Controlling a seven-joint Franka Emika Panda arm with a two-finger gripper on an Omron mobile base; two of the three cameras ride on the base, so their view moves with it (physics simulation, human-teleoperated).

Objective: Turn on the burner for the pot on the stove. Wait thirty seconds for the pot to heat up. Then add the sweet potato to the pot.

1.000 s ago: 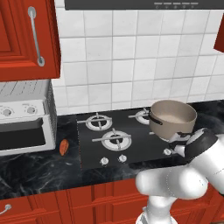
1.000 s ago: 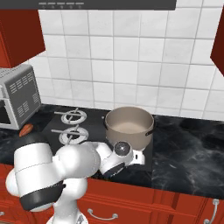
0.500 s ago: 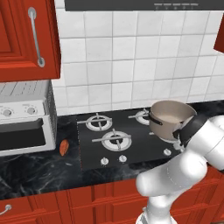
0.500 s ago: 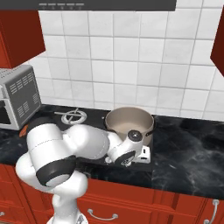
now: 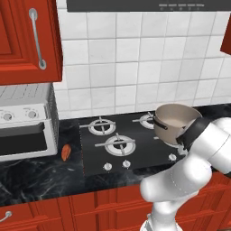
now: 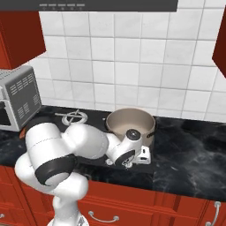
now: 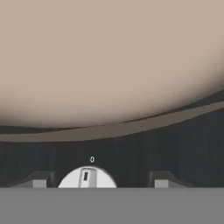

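Observation:
The taupe pot (image 5: 177,121) stands on the right front burner of the black stove (image 5: 95,155); its pale inside (image 6: 130,121) holds nothing. My gripper (image 7: 99,181) is low at the stove's front edge, just before the pot (image 7: 109,57). It is open, with a small silver knob (image 7: 87,177) between its fingertips (image 7: 39,181) and a gap on each side. In the right base view the gripper (image 6: 140,155) sits under the pot's front wall. The sweet potato (image 5: 66,152) lies on the counter left of the stove.
A white toaster oven (image 5: 22,126) stands on the counter at the left, close to the sweet potato. Other silver knobs (image 5: 107,166) line the stove's front edge. Red cabinets hang above on the left, and black counter (image 6: 190,159) stretches right of the stove.
My arm has folded and its elbow has swung across, while the hand shifted slightly right in front of the pot. Pot and sweet potato have not moved.

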